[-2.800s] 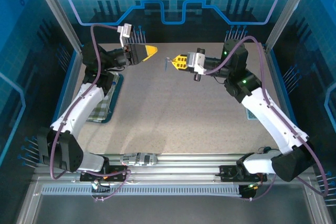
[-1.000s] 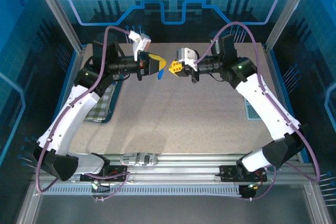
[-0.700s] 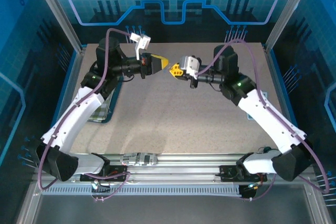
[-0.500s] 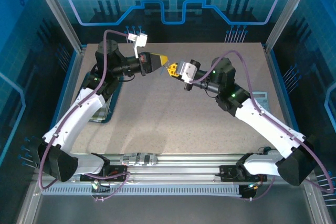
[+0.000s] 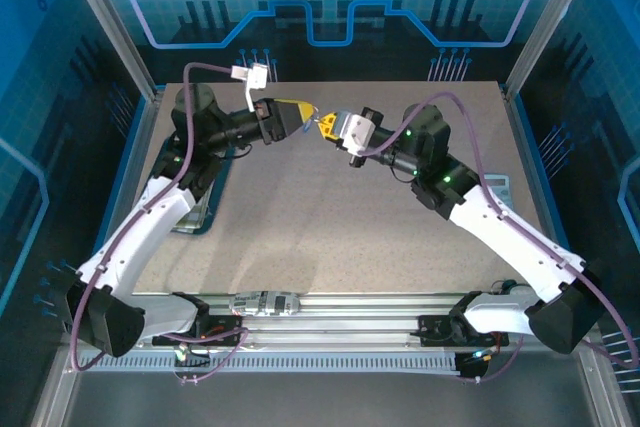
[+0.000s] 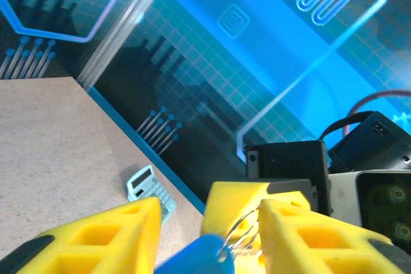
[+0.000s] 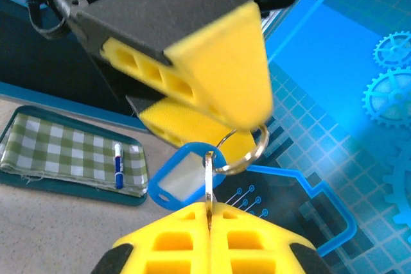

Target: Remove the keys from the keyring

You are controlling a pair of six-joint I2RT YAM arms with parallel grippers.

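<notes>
Finding: the right tool (image 7: 209,208) is fully closed. It pinches a thin pale metal strip that rises at 12 o'clock from its tips, judged to be the blade of the key (image 7: 180,174) seen edge-on. A separate blue key tag sits at 10 o'clock of those tips. The keyring (image 7: 257,155) passes through the tag and loops out toward 1 o'clock, close against a finger of the left tool (image 6: 210,213).

The left tool's jaws stand apart. The blue tag and ring lie in the gap, and no grip is evident.

Location: both tools meet in mid-air above the table (image 5: 330,237), toward its 12 o'clock edge.

Handling assessment: the parts are likely very light and stiff. The bare metal is probably slick, and the ring a springy split coil. The ring is best pinched flat across its wire, and the key taken by its blade. There is a risk of either part slipping out and dropping.
</notes>
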